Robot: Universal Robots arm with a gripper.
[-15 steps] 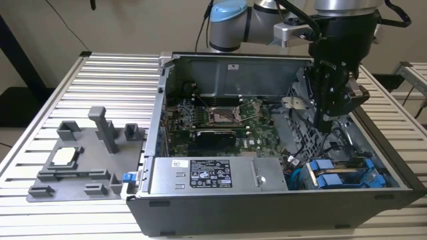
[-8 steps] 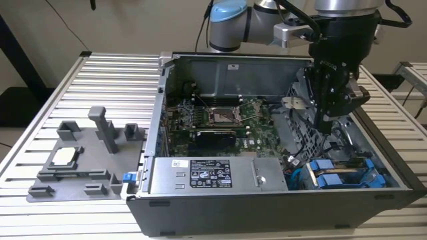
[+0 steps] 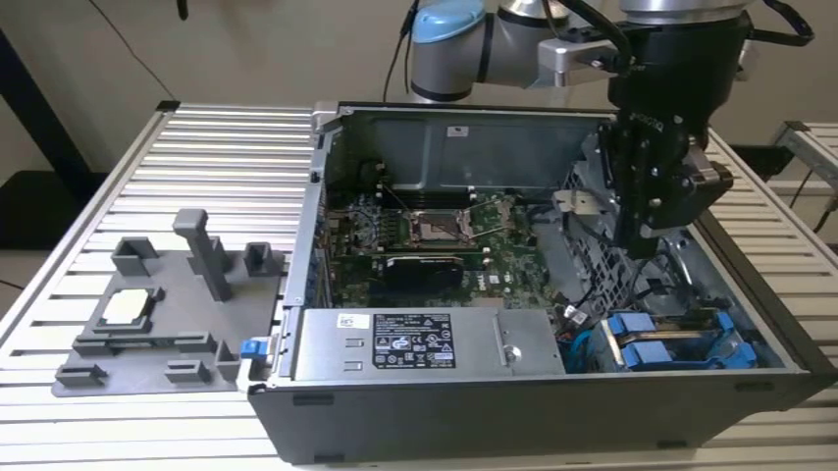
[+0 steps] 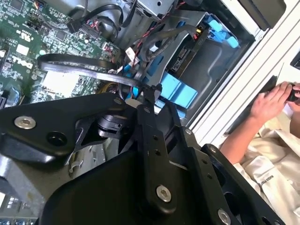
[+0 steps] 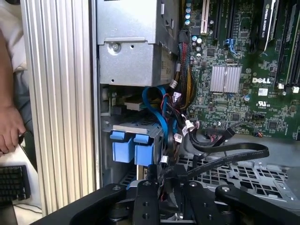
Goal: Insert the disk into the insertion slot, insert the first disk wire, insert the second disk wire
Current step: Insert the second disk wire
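The gripper (image 3: 642, 250) reaches down into the open computer case (image 3: 524, 422), at the exterior view's right, just above the corner where the disk (image 3: 642, 351) sits. The disk lies in the insertion slot (image 4: 211, 61), and little of it shows: its blue end tabs (image 5: 143, 153) stick out, while its silver body is hidden by the cage and a tangle of cables. In both wrist views the jaws are slightly apart at the end of a flat black disk wire (image 4: 93, 72), which loops away toward the motherboard (image 3: 419, 231). The connector itself is lost in the dark between them, and whether this is the first or the second wire cannot be told. The silver power-supply box (image 3: 419, 343) lies beside the slot. A person's hand (image 5: 9, 129), cut off at the edge, rests beside the slatted tabletop (image 3: 210, 167)
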